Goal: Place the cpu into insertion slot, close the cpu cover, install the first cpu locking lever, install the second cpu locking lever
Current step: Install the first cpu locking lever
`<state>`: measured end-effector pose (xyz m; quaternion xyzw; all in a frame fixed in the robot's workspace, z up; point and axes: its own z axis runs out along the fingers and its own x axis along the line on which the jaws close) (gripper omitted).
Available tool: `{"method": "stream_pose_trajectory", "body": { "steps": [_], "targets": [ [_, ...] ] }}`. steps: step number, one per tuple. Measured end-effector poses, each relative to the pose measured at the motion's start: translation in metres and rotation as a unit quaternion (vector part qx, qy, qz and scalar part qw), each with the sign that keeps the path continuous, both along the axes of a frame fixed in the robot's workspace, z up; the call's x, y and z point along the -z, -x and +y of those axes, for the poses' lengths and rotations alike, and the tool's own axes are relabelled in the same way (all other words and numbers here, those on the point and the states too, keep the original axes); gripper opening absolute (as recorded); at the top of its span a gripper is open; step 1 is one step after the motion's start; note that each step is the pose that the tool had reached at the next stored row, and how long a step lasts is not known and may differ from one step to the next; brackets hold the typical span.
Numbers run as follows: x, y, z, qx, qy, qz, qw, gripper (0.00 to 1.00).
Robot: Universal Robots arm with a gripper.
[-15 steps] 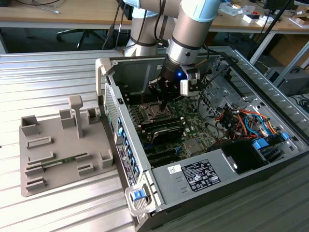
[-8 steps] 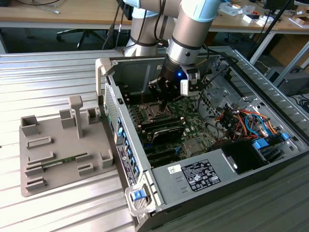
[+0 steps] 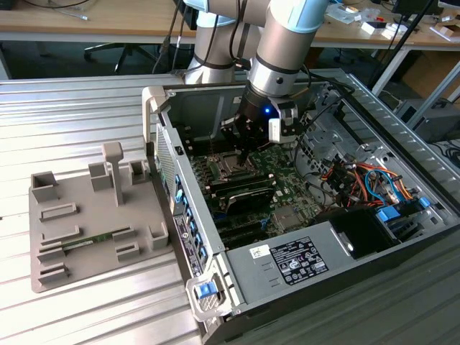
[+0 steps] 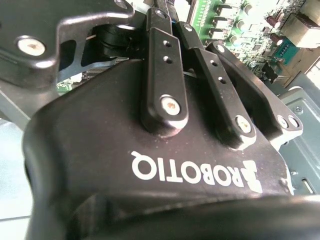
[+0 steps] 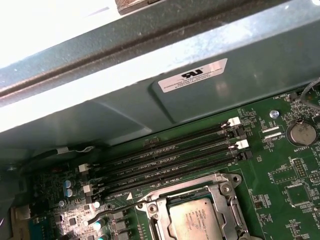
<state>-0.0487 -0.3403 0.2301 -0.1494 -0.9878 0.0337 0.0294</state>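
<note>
Under my camera the cpu (image 5: pixel 196 220) lies flat in the insertion slot (image 5: pixel 159 223), with the cpu cover (image 5: pixel 220 192) down around it. Four long memory slots (image 5: pixel 170 152) run just beside it on the green circuit board (image 5: pixel 280 175), near a grey case wall (image 5: pixel 150 90).

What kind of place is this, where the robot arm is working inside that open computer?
Probably a robotics lab or workshop. The open computer case lies on a ribbed metal table, a grey parts fixture sits beside it, and cluttered workbenches stand behind.
</note>
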Motion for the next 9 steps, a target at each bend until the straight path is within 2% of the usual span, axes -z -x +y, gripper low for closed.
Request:
{"method": "stream_pose_trajectory", "body": {
  "steps": [9],
  "targets": [
    [0.0000, 0.0000, 0.0000, -0.004, -0.0002, 0.0000, 1.0000, 0.10]
  ]
}}
